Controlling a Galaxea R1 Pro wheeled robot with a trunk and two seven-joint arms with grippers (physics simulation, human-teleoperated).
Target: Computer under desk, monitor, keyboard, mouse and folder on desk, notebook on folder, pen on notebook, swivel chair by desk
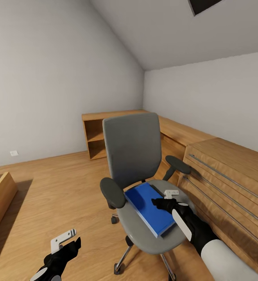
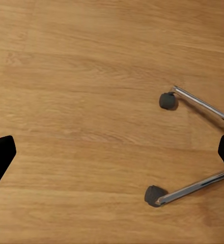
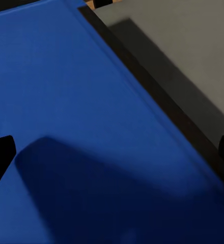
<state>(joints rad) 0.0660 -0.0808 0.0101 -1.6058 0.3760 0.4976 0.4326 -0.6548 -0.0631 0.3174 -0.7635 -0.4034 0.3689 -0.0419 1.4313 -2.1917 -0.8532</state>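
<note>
Folder (image 1: 148, 207) lies flat on chair (image 1: 144, 230), stiff and thin, I judge; I would pinch its near edge. Right gripper (image 1: 165, 200) hovers open, empty.

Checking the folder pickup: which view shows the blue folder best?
The head view: the whole folder lies on the swivel chair seat, with the right gripper over its edge. The right wrist view gives a close-up of its cover; the left wrist view shows floor and chair legs.
</note>
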